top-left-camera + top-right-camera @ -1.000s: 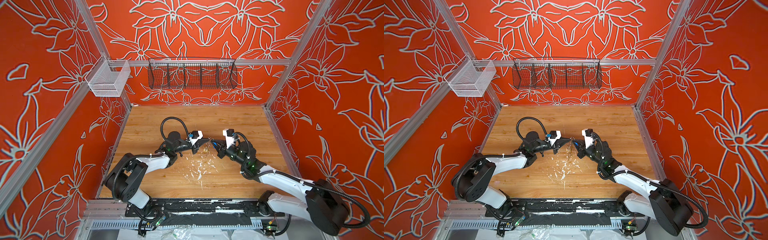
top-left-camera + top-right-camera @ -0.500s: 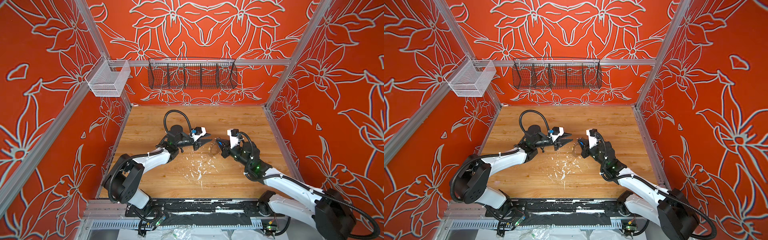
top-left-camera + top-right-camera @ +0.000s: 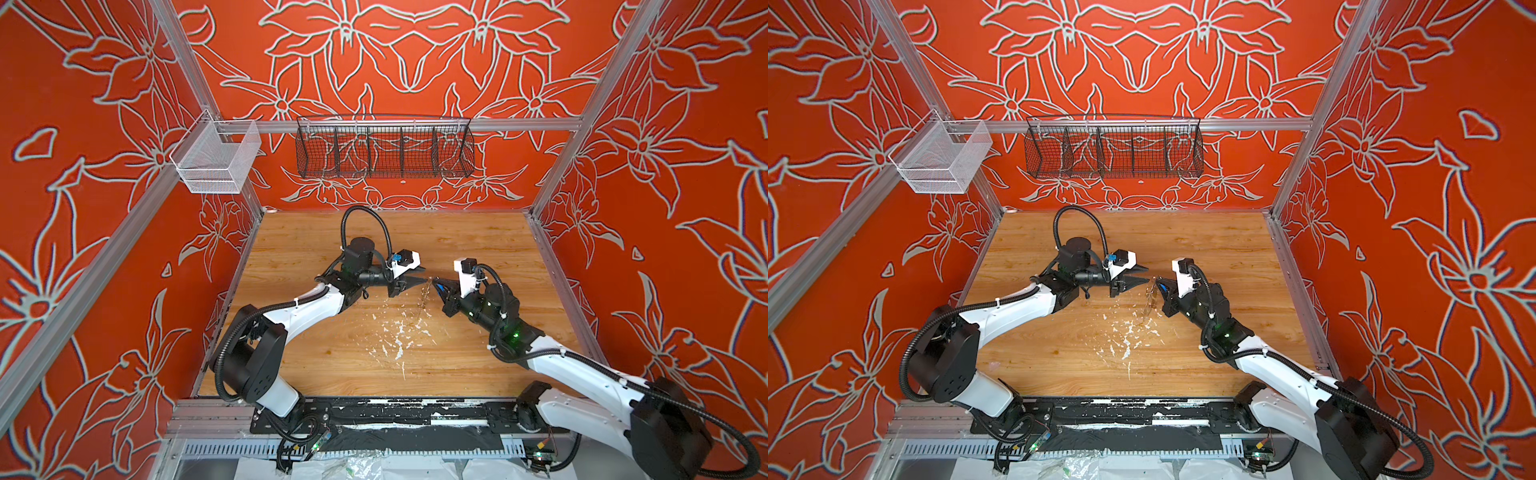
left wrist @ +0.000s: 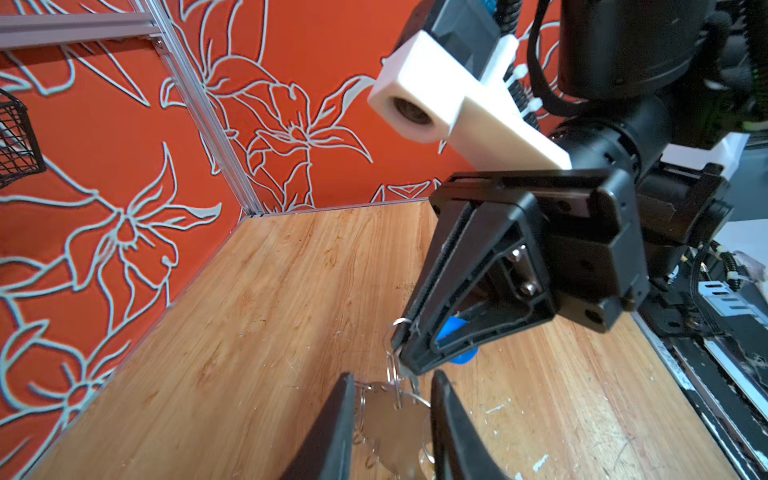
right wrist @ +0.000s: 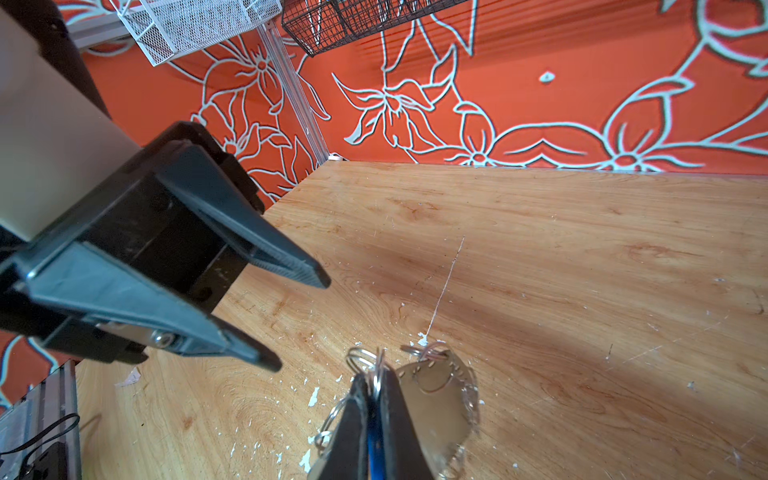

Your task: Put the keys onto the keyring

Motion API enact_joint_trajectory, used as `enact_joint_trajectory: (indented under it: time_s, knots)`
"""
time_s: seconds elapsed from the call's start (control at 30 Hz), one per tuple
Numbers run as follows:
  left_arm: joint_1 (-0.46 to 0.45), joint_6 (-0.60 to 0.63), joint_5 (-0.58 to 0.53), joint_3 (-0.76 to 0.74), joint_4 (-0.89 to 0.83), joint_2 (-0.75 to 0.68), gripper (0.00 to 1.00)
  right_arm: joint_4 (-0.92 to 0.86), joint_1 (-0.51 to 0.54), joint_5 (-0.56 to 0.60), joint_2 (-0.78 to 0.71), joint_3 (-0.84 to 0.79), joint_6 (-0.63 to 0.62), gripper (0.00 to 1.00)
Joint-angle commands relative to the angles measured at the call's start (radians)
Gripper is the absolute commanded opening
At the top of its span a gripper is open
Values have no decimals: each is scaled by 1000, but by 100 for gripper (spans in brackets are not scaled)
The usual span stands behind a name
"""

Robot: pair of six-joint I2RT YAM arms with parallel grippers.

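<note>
In both top views the keyring (image 3: pixel 424 296) is only a thin glinting sliver. It hangs below the spot where the two arms meet, over the middle of the wooden table (image 3: pixel 457 241), and its shape cannot be read there. The right wrist view shows the keyring (image 5: pixel 440 409) as a flat, shiny grey metal plate with a rounded outline. Small holes run along its edge, and thin wire loops (image 5: pixel 365 359) are threaded through them.

That view also shows the right gripper (image 5: pixel 373 378) with its black fingers pressed together on the blue key tag (image 5: pixel 374 449), a loop caught at their tips. Only the left wrist view shows this grip from the front. Blue plastic shows through the cut-out frame of one finger of the right gripper, and a short chain of loops drops from the tip to the blurred plate.

The left gripper (image 5: pixel 301 324) stands partly open, its tapered, ribbed fingers apart with nothing between them.

Both arms reach in from the near edge with forearms low and angled toward the centre. The grippers lie almost level and point at each other, with their tips near but apart. White flecks (image 3: pixel 395 336) scar the wood nearer than the tips.
</note>
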Motion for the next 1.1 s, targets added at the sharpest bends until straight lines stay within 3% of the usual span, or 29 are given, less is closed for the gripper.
enact_joint_trajectory:
  time_s: [0.0, 0.67, 0.9, 1.07]
  knots:
    - [5, 35, 28, 32, -68, 20, 32, 26, -1, -17, -12, 33, -6, 0]
    - [-28, 123, 15, 172, -295, 100, 22, 39, -1, -39, -16, 27, -2, 0]
    - [-29, 121, 14, 184, -305, 108, 0, 27, -1, -34, -30, 26, -8, 0]
    - [-29, 108, 0, 157, -264, 82, 0, 37, -2, -14, -22, 12, -5, 0]
